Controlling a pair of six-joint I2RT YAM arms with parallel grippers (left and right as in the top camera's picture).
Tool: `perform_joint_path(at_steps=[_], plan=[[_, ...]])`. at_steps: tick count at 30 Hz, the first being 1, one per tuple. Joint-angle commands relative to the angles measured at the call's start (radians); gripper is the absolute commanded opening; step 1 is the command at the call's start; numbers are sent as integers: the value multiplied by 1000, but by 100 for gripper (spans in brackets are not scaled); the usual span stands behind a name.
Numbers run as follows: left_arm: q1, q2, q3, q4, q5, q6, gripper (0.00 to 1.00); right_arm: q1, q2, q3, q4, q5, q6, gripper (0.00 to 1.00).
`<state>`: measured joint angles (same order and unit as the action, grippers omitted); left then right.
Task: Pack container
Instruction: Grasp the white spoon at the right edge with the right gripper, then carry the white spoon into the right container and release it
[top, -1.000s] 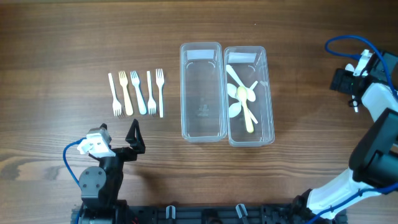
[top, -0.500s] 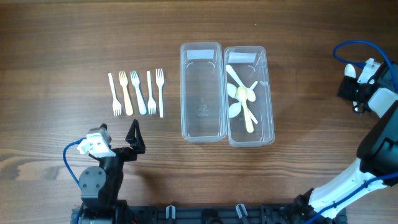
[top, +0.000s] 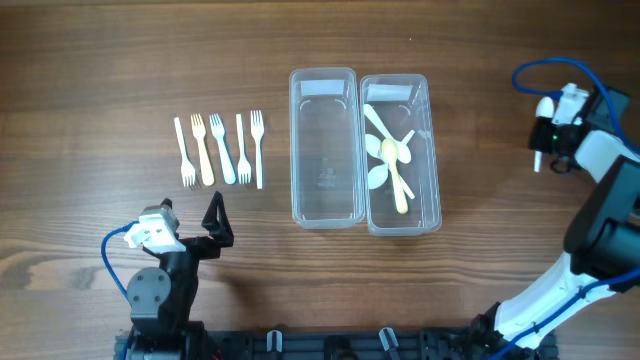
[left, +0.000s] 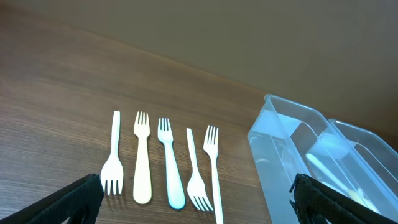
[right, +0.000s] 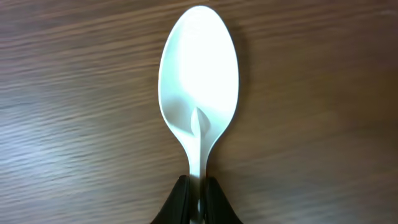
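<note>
A: How much of the white spoon (right: 199, 74) can you see?
B: You get bowl, neck and handle end; its middle vanishes inside the right gripper (right: 199, 193). Your left wrist view cuts off the clear containers (left: 277, 134).

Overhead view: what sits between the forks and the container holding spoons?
The empty clear container, side by side with the spoon container; forks lie apart. Overhead shows it.
</note>
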<state>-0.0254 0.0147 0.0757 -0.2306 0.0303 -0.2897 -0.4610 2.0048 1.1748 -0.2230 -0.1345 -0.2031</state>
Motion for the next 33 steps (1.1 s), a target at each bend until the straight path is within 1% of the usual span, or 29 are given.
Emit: perform_joint_path(at_steps=[1,4,12,23,29,33], plan=[[-5,-8,-6,4,-6,24,100,64,-4,20,-25,-24,58,4],[-5,-8,-6,4,-6,24,100,108,-20,20,-54,-27,84,4],[-5,-8,-6,4,-6,24,100,212,-67,20,-132,-32,84,4],[-5,-8,-6,4,-6,24,100,236,-220,20,-235,-55,105,4],[-5,-8,-6,4,-5,24,100,273,-318,20,-297,-176,133,4],[-5,-8,-6,4,-6,24,100,340,-376,20,-327,-227,155,4]])
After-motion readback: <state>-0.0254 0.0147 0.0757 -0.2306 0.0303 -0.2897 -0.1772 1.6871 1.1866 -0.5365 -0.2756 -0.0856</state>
